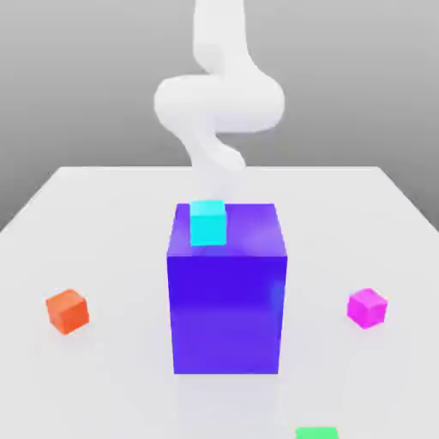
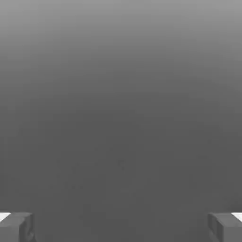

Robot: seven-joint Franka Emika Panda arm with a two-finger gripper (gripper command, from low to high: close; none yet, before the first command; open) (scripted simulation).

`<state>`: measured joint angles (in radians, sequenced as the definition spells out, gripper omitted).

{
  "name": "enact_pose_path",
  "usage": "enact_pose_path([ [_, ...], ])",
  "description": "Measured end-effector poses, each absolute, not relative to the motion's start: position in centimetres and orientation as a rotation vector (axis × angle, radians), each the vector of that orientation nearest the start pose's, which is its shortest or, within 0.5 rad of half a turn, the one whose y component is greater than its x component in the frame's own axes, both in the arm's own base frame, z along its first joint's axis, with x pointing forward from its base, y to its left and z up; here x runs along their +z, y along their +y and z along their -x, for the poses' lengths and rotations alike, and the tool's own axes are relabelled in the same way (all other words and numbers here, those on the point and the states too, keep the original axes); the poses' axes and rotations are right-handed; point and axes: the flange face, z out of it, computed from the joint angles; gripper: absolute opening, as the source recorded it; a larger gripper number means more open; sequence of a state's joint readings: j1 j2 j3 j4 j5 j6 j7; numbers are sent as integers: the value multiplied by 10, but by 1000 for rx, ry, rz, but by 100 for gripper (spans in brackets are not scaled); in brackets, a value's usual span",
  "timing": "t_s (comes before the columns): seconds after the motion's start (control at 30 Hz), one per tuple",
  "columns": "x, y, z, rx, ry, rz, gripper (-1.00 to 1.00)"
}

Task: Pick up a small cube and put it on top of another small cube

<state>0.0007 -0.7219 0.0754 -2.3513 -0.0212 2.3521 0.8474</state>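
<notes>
Approach step, nothing grasped: jaws stand wide apart, fingertips (image 2: 16, 227) bracketing bare grey. Next: bring jaws down astride the magenta cube (image 1: 367, 307) on the desk (image 1: 111, 223).

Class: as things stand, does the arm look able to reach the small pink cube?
Probably yes: the pink cube sits alone on the table, apart from the big blue block, its top uncovered.

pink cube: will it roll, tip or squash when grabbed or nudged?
The pink cube probably won't roll: its faces are flat and it sits flat on the table. Tipping looks unlikely too, since it is about as wide as it is tall. It looks rigid, with crisp edges. The end effector is open, fingers wide apart.
</notes>
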Motion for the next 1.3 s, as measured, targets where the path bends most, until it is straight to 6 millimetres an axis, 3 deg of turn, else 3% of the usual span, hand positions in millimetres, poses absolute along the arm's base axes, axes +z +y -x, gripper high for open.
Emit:
enact_pose_path([
  [0.07,612,71,-399,-901,991,2615,0],
  [0.17,538,115,-416,-799,947,2730,0],
  [0.33,413,179,-409,-598,844,2896,0],
  [0.5,298,228,-359,-358,708,3021,0],
  [0.57,261,243,-330,-257,650,3055,0],
  [0.67,215,269,-272,-96,514,3095,0],
  [0.73,196,276,-246,-24,468,3102,0],
  [1.23,130,272,-246,1,501,3095,0],
  [1.27,126,270,-246,1,500,3098,-100],
  [1.3,126,270,-246,1,500,3098,-100],
])
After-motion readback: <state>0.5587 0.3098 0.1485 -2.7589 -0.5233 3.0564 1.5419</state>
